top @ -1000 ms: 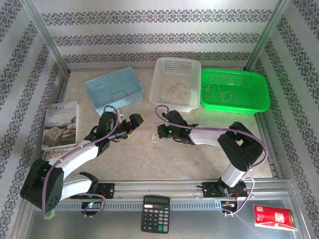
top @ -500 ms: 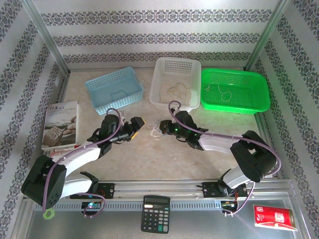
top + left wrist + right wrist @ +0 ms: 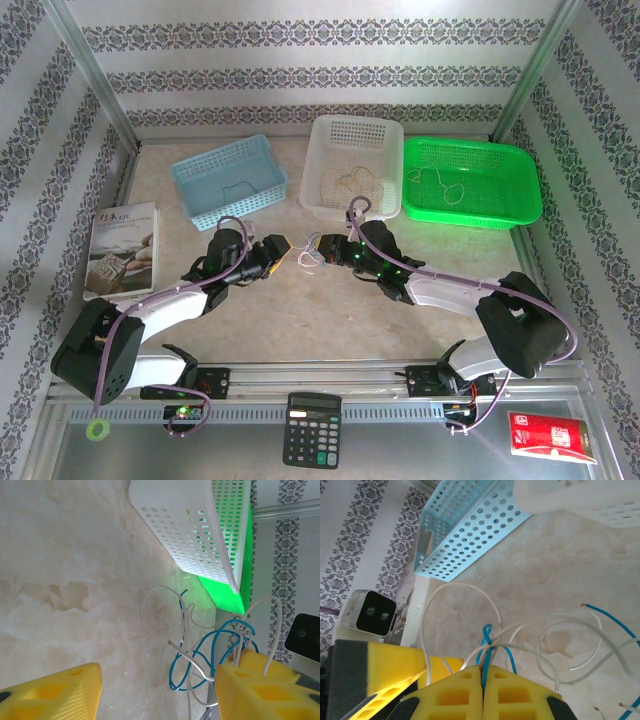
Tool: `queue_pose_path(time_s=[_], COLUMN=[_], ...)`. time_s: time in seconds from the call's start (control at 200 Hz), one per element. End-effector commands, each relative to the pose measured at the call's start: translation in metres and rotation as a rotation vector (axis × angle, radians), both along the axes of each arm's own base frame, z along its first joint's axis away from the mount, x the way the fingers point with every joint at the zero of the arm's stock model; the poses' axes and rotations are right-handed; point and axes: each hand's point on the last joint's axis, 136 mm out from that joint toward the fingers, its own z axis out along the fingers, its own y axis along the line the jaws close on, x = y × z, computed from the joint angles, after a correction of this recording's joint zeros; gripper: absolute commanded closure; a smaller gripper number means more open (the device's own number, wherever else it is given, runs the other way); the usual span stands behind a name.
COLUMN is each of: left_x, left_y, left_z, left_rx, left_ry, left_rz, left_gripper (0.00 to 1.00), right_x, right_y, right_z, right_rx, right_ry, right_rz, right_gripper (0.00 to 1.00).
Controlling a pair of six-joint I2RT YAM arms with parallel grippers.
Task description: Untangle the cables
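While both arms lean in over the pale marbled desk [image 3: 300, 320], their tips almost meet near its middle, somewhat closer to the far edge.

- Left hand [image 3: 157, 672]: yellow fingers stand well apart. Wire loops hang in the gap between them, crowded against one finger and touching it. The other finger touches nothing. No pinch.
- Right hand [image 3: 482, 669]: yellow fingers pressed flat together, clamped on the thin blue and whitish cables [image 3: 311, 256]. A blue strand and several pale ones come straight out of the seam between the pads.
- Cables: one small knot of loops between the two hands, just in front of the white perforated plastic basket [image 3: 322, 170]. Loose ends fan out over the desk from the right hand's grip. Whether the bundle rests on the desk or hangs clear, I cannot tell.
- Far edge, left to right: pale blue perforated basket [image 3: 262, 152] set at an angle, the white one, then a wide green basket [image 3: 520, 190] touching it. Thin wires lie in all three.
- Left edge: a paperback book [image 3: 122, 250] lying flat.
- Near edge, in front of the arm bases: a black calculator [image 3: 312, 430] and, toward the right corner, a red packet [image 3: 550, 437].
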Motion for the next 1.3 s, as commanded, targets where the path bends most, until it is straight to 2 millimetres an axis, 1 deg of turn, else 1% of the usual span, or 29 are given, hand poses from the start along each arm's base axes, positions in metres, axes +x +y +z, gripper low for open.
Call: queue_pose_path(time_s=[0.0, 0.055, 0.295, 0.465, 0.585, 0.704, 0.759, 0.789, 0.939, 1.029, 1.114, 1.204, 1.294], left_x=[0.010, 0.011, 0.016, 0.018, 0.018, 0.017, 0.017, 0.016, 0.013, 0.011, 0.009, 0.008, 0.007], left_y=[-0.012, -0.012, -0.015, -0.018, -0.019, -0.020, -0.021, -0.020, -0.016, -0.013, -0.009, -0.008, -0.012], left_z=[0.024, 0.025, 0.027, 0.030, 0.031, 0.036, 0.042, 0.044, 0.072, 0.097, 0.126, 0.156, 0.184], left_rx=[-0.046, -0.048, -0.061, -0.067, -0.073, -0.080, -0.082, -0.079, -0.045, 0.005, 0.050, 0.073, 0.068], left_ry=[-0.080, -0.081, -0.092, -0.099, -0.103, -0.117, -0.128, -0.134, -0.193, -0.244, -0.305, -0.365, -0.415], left_rz=[-0.011, -0.010, -0.007, -0.013, -0.016, -0.026, -0.030, -0.032, -0.042, -0.055, -0.066, -0.082, -0.106], left_gripper=[0.43, 0.44, 0.55, 0.65, 0.76, 0.93, 1.00, 1.00, 1.00, 1.00, 1.00, 1.00, 1.00], right_x=[-0.005, -0.007, -0.011, -0.011, -0.012, -0.012, -0.012, -0.011, -0.012, -0.013, -0.015, -0.018, -0.020], right_y=[0.002, 0.003, 0.008, 0.010, 0.010, 0.007, 0.005, 0.004, -0.004, -0.009, -0.013, -0.015, -0.016], right_z=[0.010, 0.010, 0.008, 0.008, 0.006, -0.001, -0.005, -0.007, -0.026, -0.040, -0.054, -0.065, -0.072], right_rx=[0.039, 0.042, 0.044, 0.049, 0.045, 0.031, 0.022, 0.016, -0.032, -0.065, -0.097, -0.117, -0.127], right_ry=[-0.021, -0.019, -0.014, -0.016, -0.013, -0.006, -0.003, -0.003, 0.011, 0.024, 0.043, 0.060, 0.069], right_rz=[0.021, 0.027, 0.048, 0.051, 0.052, 0.041, 0.036, 0.031, 0.016, 0.011, 0.002, 0.002, 0.004], right_gripper=[1.00, 1.00, 1.00, 1.00, 1.00, 1.00, 1.00, 1.00, 1.00, 1.00, 1.00, 0.96, 0.91])
